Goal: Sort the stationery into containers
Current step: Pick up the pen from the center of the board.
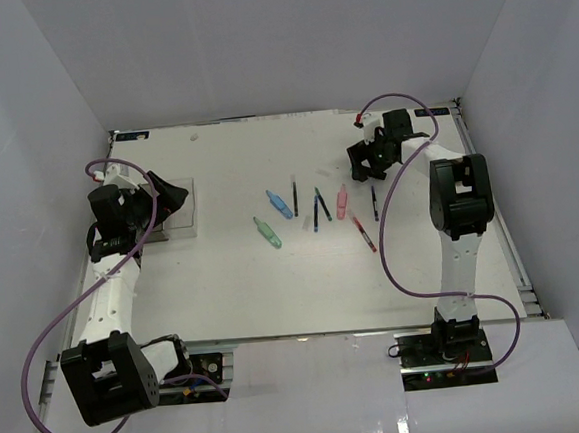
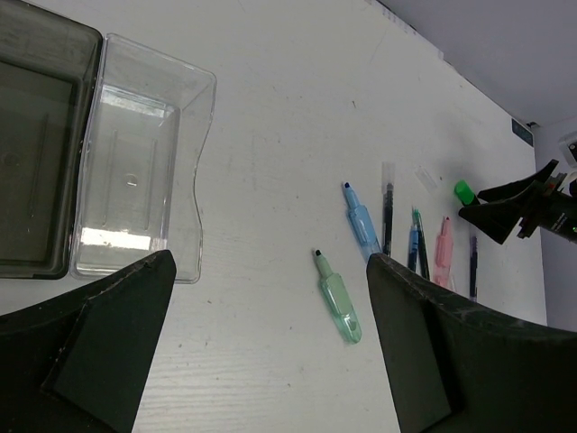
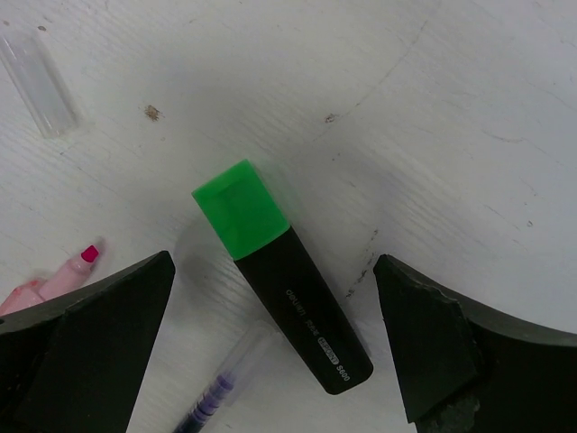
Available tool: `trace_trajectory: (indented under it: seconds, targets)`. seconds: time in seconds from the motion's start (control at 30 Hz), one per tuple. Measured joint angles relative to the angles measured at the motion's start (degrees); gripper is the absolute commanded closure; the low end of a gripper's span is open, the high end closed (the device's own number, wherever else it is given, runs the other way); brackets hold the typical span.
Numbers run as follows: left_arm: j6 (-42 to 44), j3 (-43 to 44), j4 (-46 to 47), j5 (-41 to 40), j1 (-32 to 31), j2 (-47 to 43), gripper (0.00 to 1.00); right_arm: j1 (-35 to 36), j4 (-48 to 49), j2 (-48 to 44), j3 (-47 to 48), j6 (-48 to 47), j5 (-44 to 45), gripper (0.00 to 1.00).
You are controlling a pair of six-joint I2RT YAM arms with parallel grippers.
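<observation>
From my station I see both claws spread wide, pinching nothing. The left gripper (image 1: 171, 198) hangs over the containers (image 2: 194, 99) near the desk's (image 1: 226, 302) left edge. In its wrist view I count two boxes touching side by side, one grey box (image 2: 41, 153) and one clear box (image 2: 135, 180) (whether a third sits beyond them I cannot tell). The right gripper (image 1: 363, 160) hovers toward the far right corner above one green-capped highlighter (image 3: 297, 307), which lies flat on the desk between the fingers and touches neither. One short clear tube (image 3: 41, 81) lies near it. The other stationery is scattered across the middle of the desk. I count three pastel pieces there: one blue piece (image 1: 281, 204), one green piece (image 1: 268, 232) and one pink piece (image 1: 342, 203). Among them are five thin pens (image 1: 295, 198), one of them the red pen (image 1: 363, 233) nearest the front edge.
</observation>
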Motion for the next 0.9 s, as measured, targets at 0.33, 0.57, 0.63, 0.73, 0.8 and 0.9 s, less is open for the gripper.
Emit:
trace_trajectory:
  seconds: [0.33,0.57,0.63,0.73,0.8,0.9]
  targets:
    - [-0.5,0.0,-0.1,0.2,0.0,0.0,0.02,0.1,0.7,0.5,0.0,-2.0,2.7,0.27]
    - [-0.9,0.0,-0.1,0.3,0.0,0.0,0.02,0.3,1.0,1.7,1.7,-1.9,4.6,0.52]
    - [-1.0,0.0,-0.1,0.3,0.0,0.0,0.02,0.4,1.2,2.1,2.2,-1.5,5.0,0.58]
    - [-1.0,0.0,-0.1,0.3,0.0,0.0,0.02,0.4,1.6,2.1,2.3,-0.8,6.1,0.67]
    - [-1.0,0.0,-0.1,0.3,0.0,0.0,0.02,0.4,1.9,2.1,2.3,-0.4,7.0,0.74]
    - [-1.2,0.0,-0.1,0.4,0.0,0.0,0.02,0.4,2.5,2.1,2.3,-0.1,9.0,0.77]
